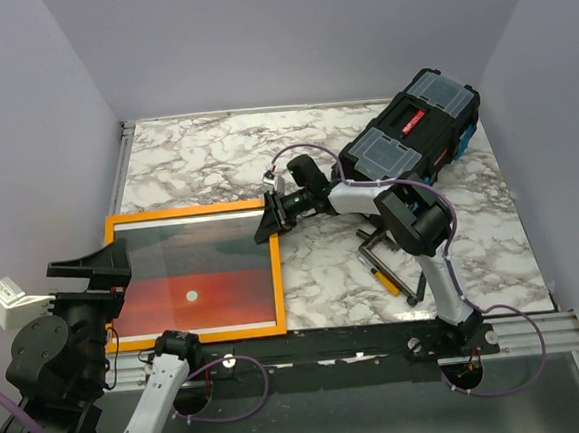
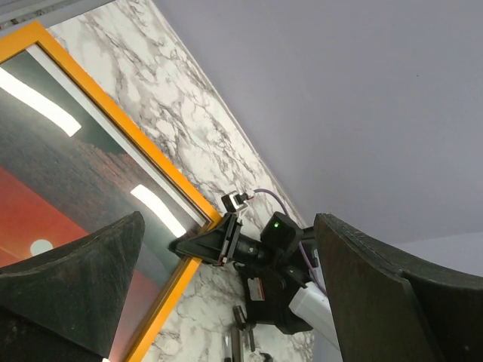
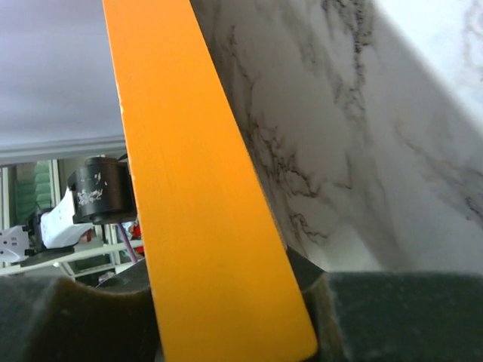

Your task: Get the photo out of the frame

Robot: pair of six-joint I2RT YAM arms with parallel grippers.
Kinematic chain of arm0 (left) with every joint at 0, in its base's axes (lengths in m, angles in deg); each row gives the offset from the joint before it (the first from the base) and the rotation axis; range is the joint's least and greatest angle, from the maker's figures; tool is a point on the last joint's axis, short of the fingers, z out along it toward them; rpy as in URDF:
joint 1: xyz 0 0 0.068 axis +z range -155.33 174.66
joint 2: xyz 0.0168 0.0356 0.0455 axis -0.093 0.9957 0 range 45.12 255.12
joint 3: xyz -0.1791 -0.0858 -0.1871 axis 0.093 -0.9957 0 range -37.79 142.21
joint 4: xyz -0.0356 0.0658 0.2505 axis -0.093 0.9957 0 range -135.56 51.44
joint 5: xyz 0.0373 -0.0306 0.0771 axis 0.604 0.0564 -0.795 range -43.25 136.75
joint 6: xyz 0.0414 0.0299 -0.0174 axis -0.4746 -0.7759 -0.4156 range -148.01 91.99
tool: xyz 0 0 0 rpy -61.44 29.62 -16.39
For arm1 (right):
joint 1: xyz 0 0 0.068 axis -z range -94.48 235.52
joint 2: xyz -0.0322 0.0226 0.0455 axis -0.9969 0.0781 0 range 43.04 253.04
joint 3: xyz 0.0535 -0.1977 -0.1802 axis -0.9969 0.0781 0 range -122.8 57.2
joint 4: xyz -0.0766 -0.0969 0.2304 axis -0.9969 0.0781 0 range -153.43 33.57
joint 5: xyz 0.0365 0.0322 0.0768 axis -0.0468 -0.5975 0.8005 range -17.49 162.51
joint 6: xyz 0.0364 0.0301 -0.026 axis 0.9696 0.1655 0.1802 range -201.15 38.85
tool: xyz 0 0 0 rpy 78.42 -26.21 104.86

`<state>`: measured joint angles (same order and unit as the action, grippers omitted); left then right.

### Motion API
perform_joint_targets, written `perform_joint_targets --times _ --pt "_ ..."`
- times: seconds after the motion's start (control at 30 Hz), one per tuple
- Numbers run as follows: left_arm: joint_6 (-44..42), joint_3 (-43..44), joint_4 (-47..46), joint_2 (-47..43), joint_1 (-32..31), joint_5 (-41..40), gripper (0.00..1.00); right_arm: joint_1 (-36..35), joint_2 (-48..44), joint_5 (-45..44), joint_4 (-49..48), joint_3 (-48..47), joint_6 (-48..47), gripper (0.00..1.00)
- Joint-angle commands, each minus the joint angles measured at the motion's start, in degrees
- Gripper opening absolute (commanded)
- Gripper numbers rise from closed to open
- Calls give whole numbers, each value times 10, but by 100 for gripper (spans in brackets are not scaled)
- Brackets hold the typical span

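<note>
Orange frame [image 3: 204, 211] between right end effector [image 1: 267, 218] pads [image 3: 392, 317]

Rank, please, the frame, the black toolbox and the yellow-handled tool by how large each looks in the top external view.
1. The frame, clearly the largest.
2. The black toolbox, somewhat smaller; it sits farther back, so the true gap is unsure.
3. The yellow-handled tool, by far the smallest.
</note>
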<state>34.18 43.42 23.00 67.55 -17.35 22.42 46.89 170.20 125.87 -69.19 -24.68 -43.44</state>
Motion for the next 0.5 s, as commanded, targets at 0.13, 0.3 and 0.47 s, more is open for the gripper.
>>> perform_joint_targets --times 0.13,0.3,0.47 --pt "-2 -7 -13 -3 2 17 98 33 55 -144 30 -48 -127 0" --pt "-1 -14 -16 -3 2 24 98 44 75 -180 51 -79 -103 0" --pt "-1 -17 -16 0 2 29 98 47 96 -187 105 -127 -121 0"
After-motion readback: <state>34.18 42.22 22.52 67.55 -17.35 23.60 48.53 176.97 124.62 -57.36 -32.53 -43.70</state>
